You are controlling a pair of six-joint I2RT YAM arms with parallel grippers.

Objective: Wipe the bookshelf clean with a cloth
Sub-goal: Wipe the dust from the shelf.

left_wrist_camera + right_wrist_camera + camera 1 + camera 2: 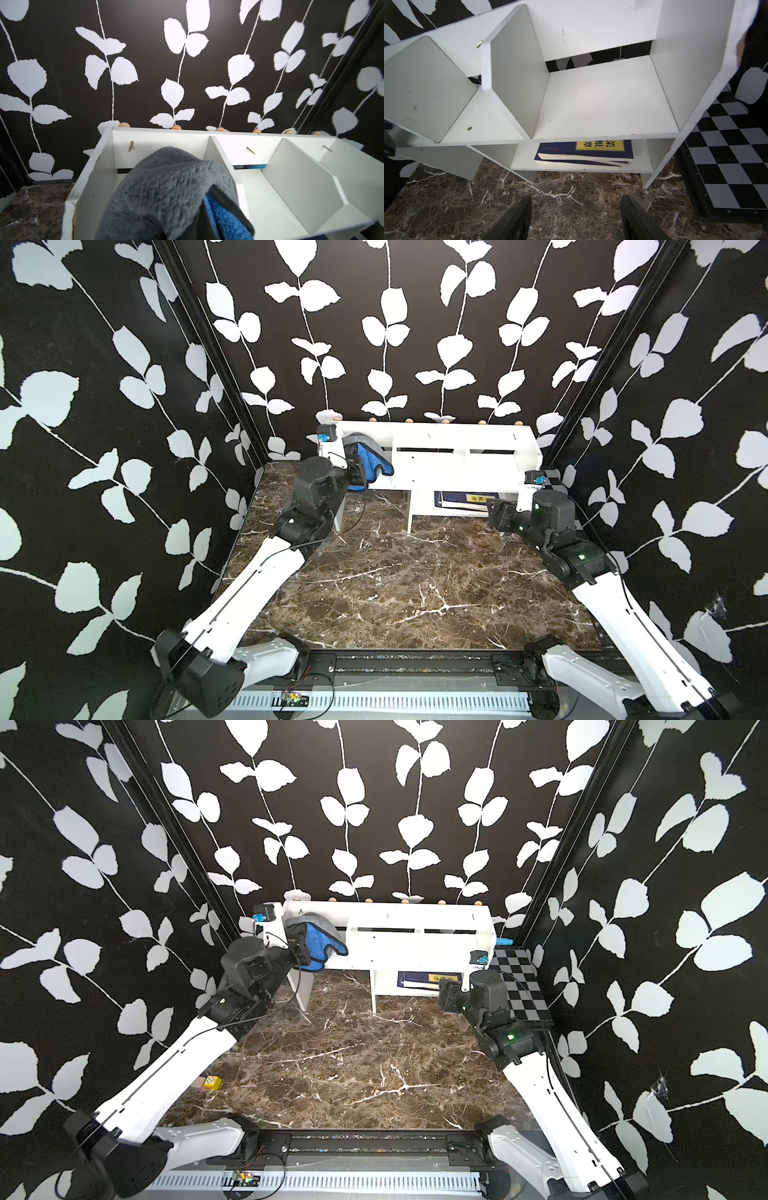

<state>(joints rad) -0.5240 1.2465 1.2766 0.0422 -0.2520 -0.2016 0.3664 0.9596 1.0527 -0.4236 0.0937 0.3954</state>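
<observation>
My left tool (356, 475) is clamped on the cloth (371, 459), which hangs bunched from it, grey side up and blue side showing underneath. The cloth sits at the left end of the bookshelf (436, 466), draped over the near edge of the leftmost upper compartment. In the left wrist view the grey pile (166, 187) fills the mouth of that compartment; I cannot tell whether it presses on the board.

The bookshelf stands at the far edge of the surface (374, 580), against the far wall, with its long axis running left to right. From the cloth, the other two upper compartments lie to the right along that axis, so I judge the coming wipe to be a sweep rightward.

My right tool (576, 199) is empty, its jaws apart, low over the surface just in front of the right end of the bookshelf, facing the lower compartment where books (583, 151) lie flat. It is nearer the right compartment, but my left arm carries the cloth. A checkered board (523, 986) lies on the surface just right of the bookshelf.
</observation>
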